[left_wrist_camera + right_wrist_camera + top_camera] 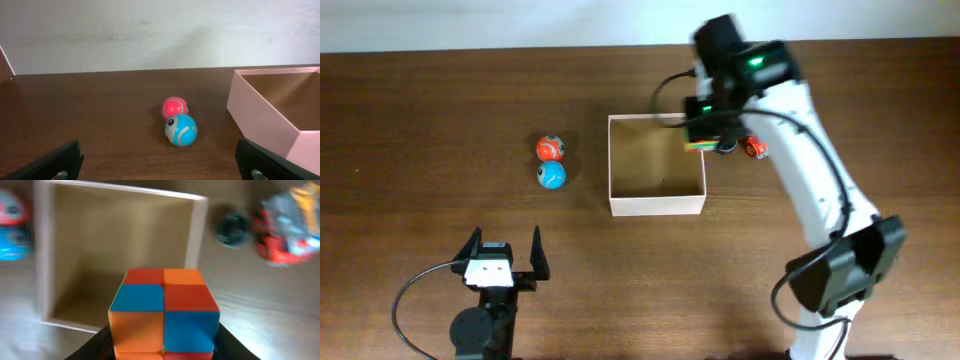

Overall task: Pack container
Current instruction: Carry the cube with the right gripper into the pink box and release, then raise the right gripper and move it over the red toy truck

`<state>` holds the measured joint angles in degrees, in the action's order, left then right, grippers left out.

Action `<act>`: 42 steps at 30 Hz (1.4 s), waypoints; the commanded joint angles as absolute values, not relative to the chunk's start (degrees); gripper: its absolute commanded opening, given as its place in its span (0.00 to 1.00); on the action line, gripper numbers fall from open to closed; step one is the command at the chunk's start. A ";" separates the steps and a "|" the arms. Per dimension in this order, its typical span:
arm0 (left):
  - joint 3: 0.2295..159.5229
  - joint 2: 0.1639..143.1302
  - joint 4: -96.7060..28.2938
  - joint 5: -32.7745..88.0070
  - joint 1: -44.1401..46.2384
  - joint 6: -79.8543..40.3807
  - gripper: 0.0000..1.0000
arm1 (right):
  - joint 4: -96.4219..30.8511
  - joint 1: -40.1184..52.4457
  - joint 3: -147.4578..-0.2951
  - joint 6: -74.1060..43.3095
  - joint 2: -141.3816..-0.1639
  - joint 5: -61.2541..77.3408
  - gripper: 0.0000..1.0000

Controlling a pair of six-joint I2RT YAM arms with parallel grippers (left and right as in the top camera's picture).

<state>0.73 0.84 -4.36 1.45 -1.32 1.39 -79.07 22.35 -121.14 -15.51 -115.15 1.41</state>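
White right arm point(810, 185) with cube point(164, 312) over container point(656, 206)

Cube point(696, 145) over container point(656, 206) right wall; balls point(551, 161) left; car point(755, 148) right.

Dark wood-grain surface point(420, 100), smooth, low sheen. The container point(656, 206): white walls matt, paperboard-like; floor tan, matt, cardboard-like. The cube point(164, 312): smooth plastic faces, satin finish. The red ball point(174, 107) and blue ball point(181, 129): glossy, plastic in appearance. The right arm casing point(810, 190): white, smooth, slightly glossy.
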 commanded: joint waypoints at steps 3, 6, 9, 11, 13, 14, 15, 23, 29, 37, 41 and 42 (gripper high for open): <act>0.51 0.34 -4.62 1.23 -1.67 2.24 0.99 | -76.16 27.03 -122.19 -19.84 -115.31 0.12 0.48; 0.51 0.34 -4.62 1.23 -1.67 2.24 0.99 | -75.99 27.49 -122.17 -20.75 -116.99 -1.13 0.47; 0.51 0.34 -4.62 1.23 -1.67 2.24 0.99 | -76.01 27.42 -122.17 -21.52 -119.81 -1.13 0.49; 0.51 0.34 -4.62 1.23 -1.67 2.24 0.99 | -75.92 27.38 -122.17 -21.52 -121.91 -1.10 0.53; 0.51 0.34 -4.62 1.23 -1.67 2.24 0.99 | -75.64 27.38 -122.17 -21.52 -124.05 -1.10 0.54; 0.51 0.34 -4.62 1.23 -1.67 2.24 0.99 | -75.57 27.38 -122.17 -21.52 -124.84 -1.10 0.55; 0.51 0.34 -4.64 1.23 -1.67 2.24 0.99 | -75.50 27.38 -122.17 -21.50 -125.71 -1.10 0.56; 0.51 0.34 -4.62 1.23 -1.67 2.24 0.99 | -74.74 26.89 -122.39 -21.30 -128.53 -1.78 0.63; 0.51 0.34 -4.62 1.23 -1.67 2.24 0.99 | -80.29 24.10 -132.44 -17.87 -127.85 -2.04 0.80; 0.51 0.34 -4.62 1.23 -1.67 2.24 0.99 | -94.96 14.57 -154.58 -7.62 -127.85 -2.20 0.99; 0.51 0.34 -4.62 1.23 -1.67 2.24 0.99 | -97.34 7.40 -157.03 1.50 -127.44 -2.20 0.99; 0.51 0.34 -4.62 1.23 -1.67 2.24 0.99 | -97.34 5.52 -156.94 1.41 -127.44 -1.93 0.99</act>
<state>0.73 0.84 -4.38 1.45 -1.32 1.39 -96.95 10.33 -156.00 -5.72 -128.33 -1.30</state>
